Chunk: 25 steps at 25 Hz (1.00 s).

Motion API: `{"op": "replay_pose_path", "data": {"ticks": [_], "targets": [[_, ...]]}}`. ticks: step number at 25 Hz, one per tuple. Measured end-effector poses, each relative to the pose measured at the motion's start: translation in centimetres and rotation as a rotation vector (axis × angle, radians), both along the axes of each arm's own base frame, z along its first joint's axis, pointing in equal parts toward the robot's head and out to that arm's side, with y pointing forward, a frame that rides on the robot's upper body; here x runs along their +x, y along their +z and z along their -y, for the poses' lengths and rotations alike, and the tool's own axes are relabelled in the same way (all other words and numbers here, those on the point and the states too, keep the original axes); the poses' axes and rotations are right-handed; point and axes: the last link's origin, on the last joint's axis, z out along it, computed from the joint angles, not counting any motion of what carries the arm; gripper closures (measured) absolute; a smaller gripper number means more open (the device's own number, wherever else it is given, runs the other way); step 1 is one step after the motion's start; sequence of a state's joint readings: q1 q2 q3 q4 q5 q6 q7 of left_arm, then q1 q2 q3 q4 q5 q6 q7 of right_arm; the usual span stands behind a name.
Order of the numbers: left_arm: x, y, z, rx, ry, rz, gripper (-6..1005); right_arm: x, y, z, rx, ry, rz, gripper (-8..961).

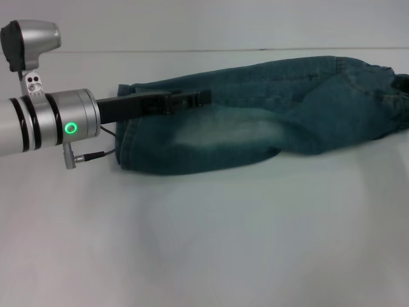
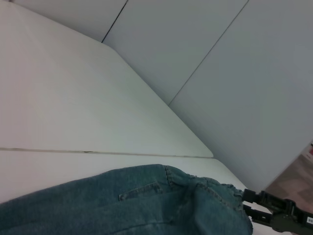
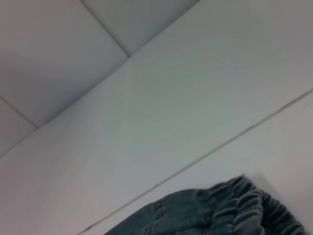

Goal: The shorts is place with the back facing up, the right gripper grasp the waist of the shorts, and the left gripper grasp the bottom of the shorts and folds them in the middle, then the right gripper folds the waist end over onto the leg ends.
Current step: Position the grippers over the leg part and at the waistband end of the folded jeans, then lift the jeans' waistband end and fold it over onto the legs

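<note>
The shorts [image 1: 255,112] lie across the white table [image 1: 204,243], already doubled lengthwise into one long denim strip, leg hems at the robot's left and puckered waist [image 3: 244,205] at its far right. So the middle fold looks done, and what's next, I judge, is carrying the waist end over onto the leg ends. The left gripper [image 1: 192,99] reaches in over the hem end, whether clamped or apart I cannot tell; the right gripper [image 2: 252,203] sits at the waistband, its jaws open.
</note>
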<state>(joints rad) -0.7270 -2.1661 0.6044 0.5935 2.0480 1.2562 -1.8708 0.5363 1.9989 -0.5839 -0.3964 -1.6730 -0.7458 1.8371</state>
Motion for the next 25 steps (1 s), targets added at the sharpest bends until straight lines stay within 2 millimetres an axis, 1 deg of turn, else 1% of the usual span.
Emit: {"op": "replay_pose_path", "data": {"ticks": [4, 7, 16, 19, 20, 21, 25], "targets": [[0.1, 0.0, -0.1, 0.001, -0.004, 0.0, 114, -0.9, -0.8, -0.9, -0.046, 0.015, 0.011, 60], [0.1, -0.2, 0.0, 0.002, -0.009, 0.003, 117, -1.3, -1.0, -1.1, -0.066, 0.017, 0.007, 62], [0.5, -0.6, 0.1, 0.009, -0.025, 0.029, 129, -1.7, -0.9, -0.8, -0.1, 0.069, -0.001, 352], [0.8, -1.1, 0.3, 0.013, -0.042, 0.046, 132, -1.8, -0.6, -0.6, -0.109, 0.084, -0.008, 444], [1.1, -1.9, 0.4, 0.019, -0.062, 0.055, 134, -1.9, -0.5, -0.6, -0.111, 0.088, -0.013, 475], [1.1, -2.0, 0.4, 0.021, -0.065, 0.057, 135, -1.9, -0.4, -0.6, -0.113, 0.092, -0.02, 506], [1.6, -3.0, 0.7, 0.047, -0.101, 0.076, 140, -2.2, 0.1, -0.5, -0.14, 0.104, -0.04, 675]]}}
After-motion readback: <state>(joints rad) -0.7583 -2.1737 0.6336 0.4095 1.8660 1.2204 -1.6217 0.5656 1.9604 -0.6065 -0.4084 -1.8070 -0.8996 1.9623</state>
